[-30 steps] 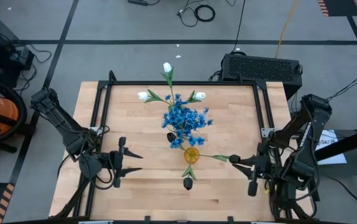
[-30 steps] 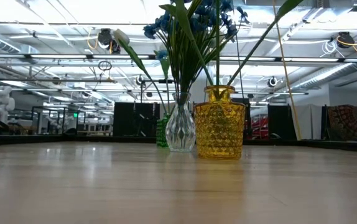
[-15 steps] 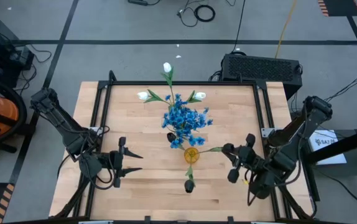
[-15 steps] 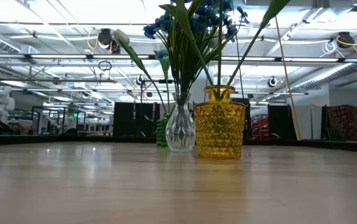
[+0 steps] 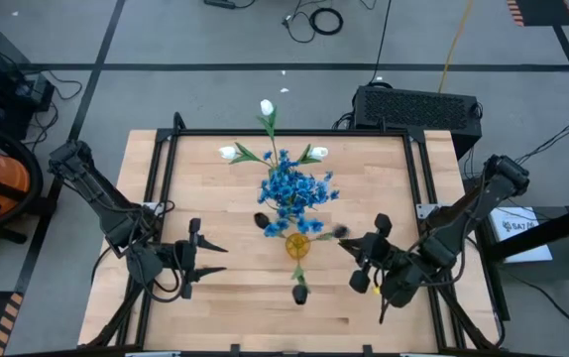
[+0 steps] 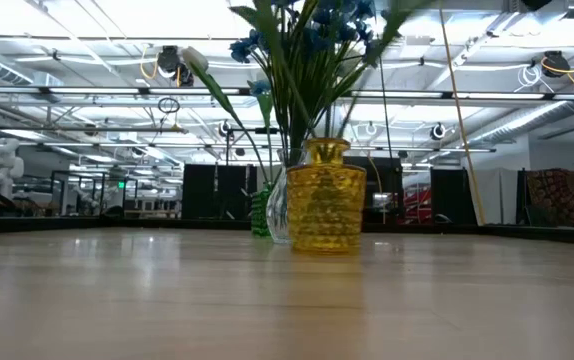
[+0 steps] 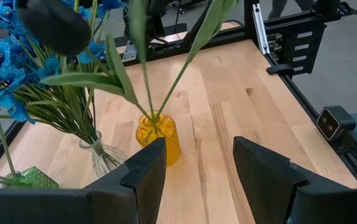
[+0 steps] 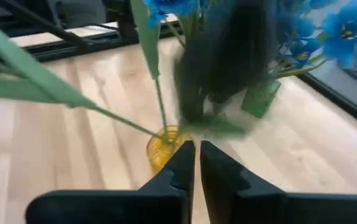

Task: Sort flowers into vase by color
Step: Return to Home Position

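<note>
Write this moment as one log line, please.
left gripper: open, idle left of yellow vase | right gripper: shut, right of it | black flowers: in that vase

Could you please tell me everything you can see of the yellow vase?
The yellow vase is translucent amber glass with a knobbly diamond-patterned body and short neck. It stands upright near the middle of the wooden table, beside the clear vase but apart from it. Thin green stems of dark-budded flowers lean out of it.
</note>
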